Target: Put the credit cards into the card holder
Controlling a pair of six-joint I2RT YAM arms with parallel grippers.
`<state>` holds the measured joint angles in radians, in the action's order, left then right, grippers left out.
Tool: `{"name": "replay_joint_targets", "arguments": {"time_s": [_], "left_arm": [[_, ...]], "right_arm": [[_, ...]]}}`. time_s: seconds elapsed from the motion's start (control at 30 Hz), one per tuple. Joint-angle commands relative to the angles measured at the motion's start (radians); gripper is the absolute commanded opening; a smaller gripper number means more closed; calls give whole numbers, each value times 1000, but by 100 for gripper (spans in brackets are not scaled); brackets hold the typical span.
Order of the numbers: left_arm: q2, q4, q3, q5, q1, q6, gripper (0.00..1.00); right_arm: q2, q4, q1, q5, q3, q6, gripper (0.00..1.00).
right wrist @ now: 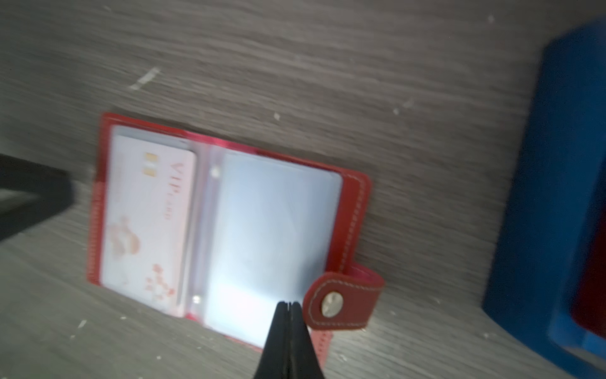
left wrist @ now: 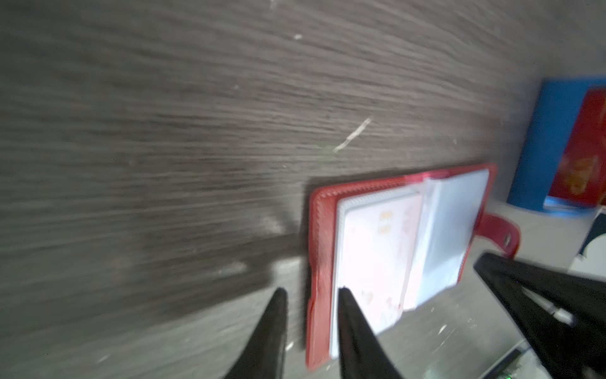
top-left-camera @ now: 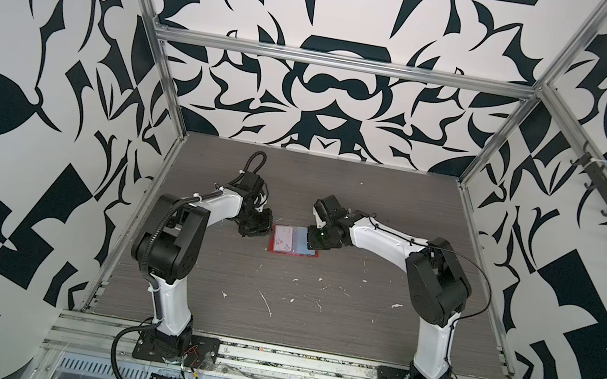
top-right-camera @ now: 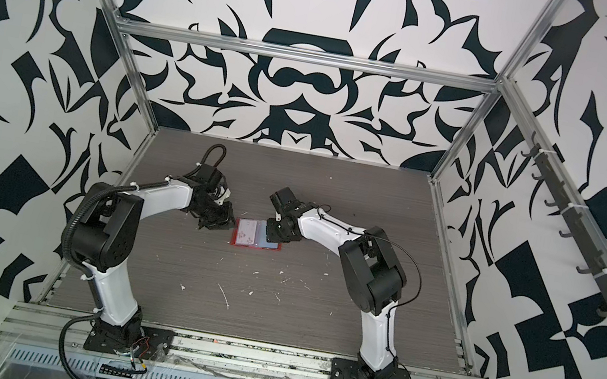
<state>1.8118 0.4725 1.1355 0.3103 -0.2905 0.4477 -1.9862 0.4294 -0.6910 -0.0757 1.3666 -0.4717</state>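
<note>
The stitched red leather-look card holder (right wrist: 355, 210) lies open on the wood-grain table (right wrist: 295, 65), with a glossy white card (right wrist: 147, 223) and a pale blue card (right wrist: 272, 229) in its clear pockets. The left gripper (left wrist: 311, 290) is slightly parted and empty at its edge; the right gripper (right wrist: 288, 303) is pinched closed beside the snap tab (right wrist: 344, 302).

Robotics laboratory test cell. An aluminium frame (top-left-camera: 341, 63) encloses a grey wood-grain table (top-left-camera: 311, 327); black-and-white patterned panels (top-left-camera: 351, 5) form the walls; the left arm (top-left-camera: 168, 301) and right arm (top-left-camera: 430, 348) are bolted to a metal rail (top-left-camera: 296, 362) along the table's front edge.
</note>
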Motion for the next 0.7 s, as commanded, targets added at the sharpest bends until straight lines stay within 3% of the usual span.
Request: {"name": "replay_joint_targets", "arguments": {"time_s": [0.0,0.3,0.67], "left_arm": [[-43,52,37,1,-21,-17,37],[27,-90,58,219,-100,39,36],[151,-152,106,266,-141,81,29]], "right_arm": [[14,10,7,7,-11,-7,0],[-8,2,7,-21,-29,-10,0],[-8,-9,8,-37,-51,-16,0]]}}
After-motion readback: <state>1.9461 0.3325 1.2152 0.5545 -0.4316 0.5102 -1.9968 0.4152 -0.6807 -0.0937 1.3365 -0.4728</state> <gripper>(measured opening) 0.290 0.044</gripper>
